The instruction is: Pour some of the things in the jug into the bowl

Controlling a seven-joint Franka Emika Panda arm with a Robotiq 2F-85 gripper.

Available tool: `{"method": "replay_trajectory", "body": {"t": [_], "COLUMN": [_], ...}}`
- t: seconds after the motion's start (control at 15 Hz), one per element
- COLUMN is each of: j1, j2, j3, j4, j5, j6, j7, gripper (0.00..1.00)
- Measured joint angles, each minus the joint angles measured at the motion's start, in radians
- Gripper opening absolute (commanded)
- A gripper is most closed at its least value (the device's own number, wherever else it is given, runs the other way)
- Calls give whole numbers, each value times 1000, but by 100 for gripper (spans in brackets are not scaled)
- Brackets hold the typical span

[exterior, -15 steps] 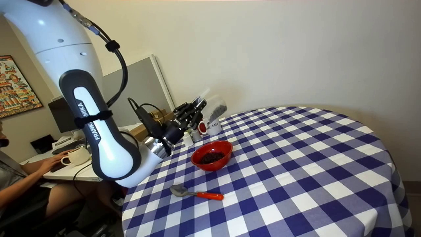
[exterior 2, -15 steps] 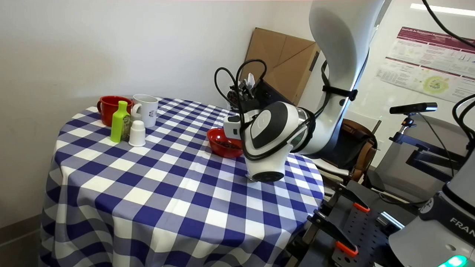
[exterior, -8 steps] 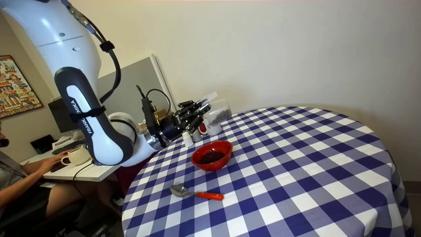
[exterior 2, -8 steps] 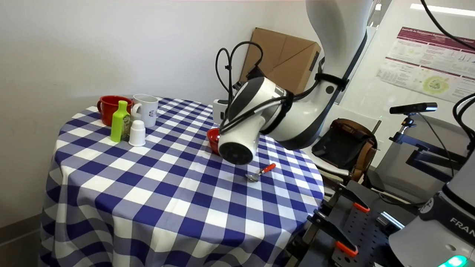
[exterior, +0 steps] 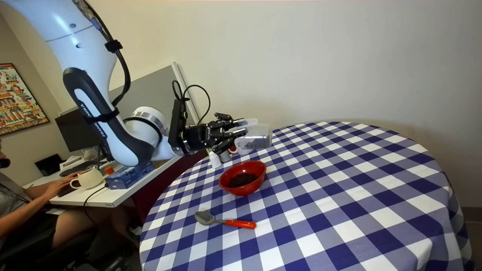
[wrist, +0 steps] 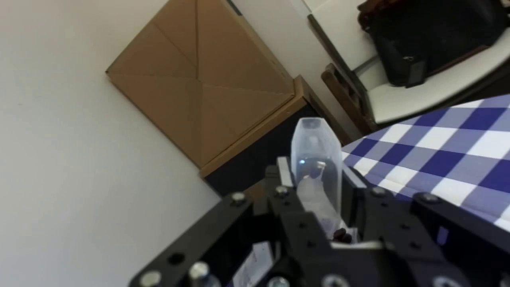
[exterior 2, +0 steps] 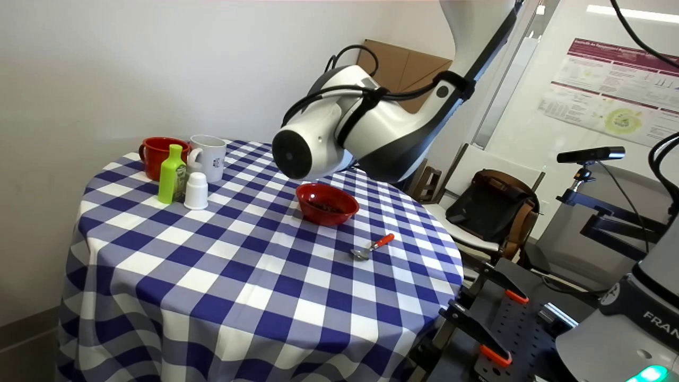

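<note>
A small, see-through, colourless, cup-shaped jug (exterior: 260,134) is held above the blue-and-white checked tabletop (exterior: 357,195), blurred and tipped roughly on its side, with dark contents (exterior: 256,142) low inside. A narrow see-through part of it is clasped by the black two-fingered pincer (wrist: 318,174), closed as far as that part allows. A round, glossy, bright red bowl (exterior: 257,184), holding dark pieces (exterior: 243,180), is set on the tabletop, lower than the jug and apart from it. A metal spoon (exterior: 227,222) with an orange-red handle is laid near the bowl.
</note>
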Motion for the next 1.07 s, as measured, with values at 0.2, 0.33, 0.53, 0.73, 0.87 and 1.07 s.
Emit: {"method": "replay_trajectory", "body": {"t": [0.2,0.33,0.53,0.73,0.87,1.07], "j1": [-21,-40,-80,-120,-139,-161], "j2": [-17,-44,-96,-130,-133,-135], "j3": [-11,-28,-71,-119,-145,-169], "j4": [52,78,110,127,132,132], "j5": [128,210,329,464,562,710], "j6": [55,99,164,220,252,310], "j7": [-5,-18,-52,-80,-93,-144], "gripper": [9,10,10,10,10,10]}}
